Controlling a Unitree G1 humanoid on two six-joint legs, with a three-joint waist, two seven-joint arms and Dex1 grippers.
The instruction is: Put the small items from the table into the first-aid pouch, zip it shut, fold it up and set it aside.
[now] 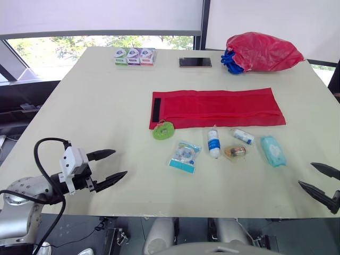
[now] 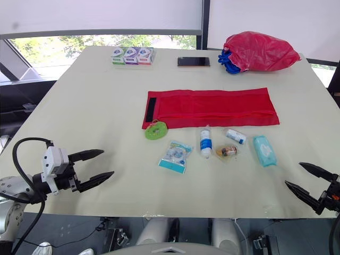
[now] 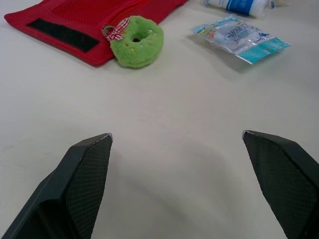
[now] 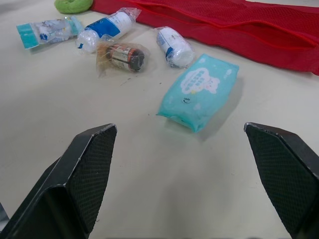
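The red first-aid pouch [image 1: 218, 108] lies unfolded flat across the table's middle, with a black velcro strip at its left end. A green plush ring [image 1: 163, 130] hangs off its zipper at the lower left corner. In front of the pouch lie a clear packet with a teal edge [image 1: 184, 156], a white bottle with a blue label [image 1: 213, 142], a small white roll [image 1: 243, 136], a wrapped brown item [image 1: 235, 152] and a teal wipes pack [image 1: 273, 150]. My left gripper [image 1: 110, 166] is open at the table's near left. My right gripper [image 1: 319, 179] is open at the near right, close to the wipes pack [image 4: 198, 92].
At the table's far edge stand three small boxes [image 1: 134, 56], a dark phone [image 1: 195, 62] and a red bag over something blue [image 1: 260, 52]. Bare tabletop [image 1: 95, 106] spreads left of the pouch. Windows run behind the table.
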